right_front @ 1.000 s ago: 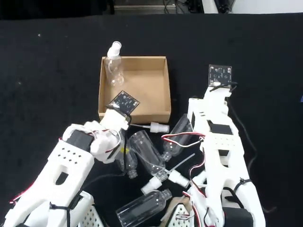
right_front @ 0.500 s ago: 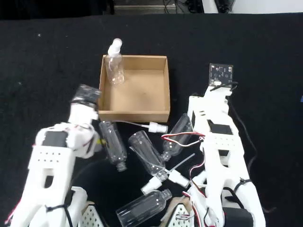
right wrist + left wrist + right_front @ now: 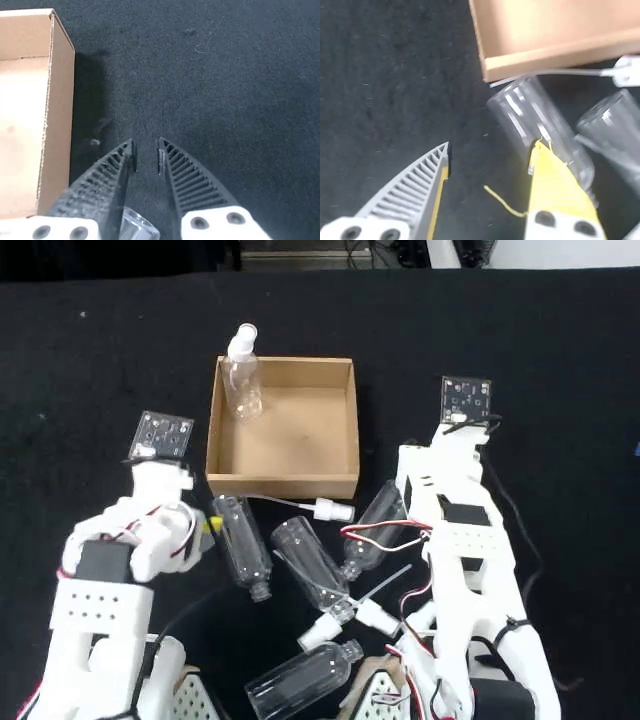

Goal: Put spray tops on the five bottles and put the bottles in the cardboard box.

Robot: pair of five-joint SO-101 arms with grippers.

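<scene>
A clear bottle with a white spray top (image 3: 243, 375) stands in the back left corner of the cardboard box (image 3: 283, 483). Uncapped bottles lie in front of the box: one (image 3: 242, 545) (image 3: 540, 127) beside my left gripper's yellow finger (image 3: 552, 185), and others (image 3: 310, 558), (image 3: 375, 525), (image 3: 305, 677). Loose spray tops (image 3: 328, 508), (image 3: 372, 615) lie among them. My left gripper (image 3: 491, 150) (image 3: 202, 530) is open over bare cloth, left of that bottle, holding nothing. My right gripper (image 3: 146, 145) is shut and empty, right of the box wall (image 3: 57, 110).
Black cloth covers the table (image 3: 500, 330). The right arm (image 3: 460, 540) stretches along the right side of the bottle pile, with red and white wires over a bottle. Open cloth lies left, right and behind the box.
My left arm has swung left, from above the bottles to the left of the box's front corner. The bottle it was over has shifted a little left. The right arm kept still.
</scene>
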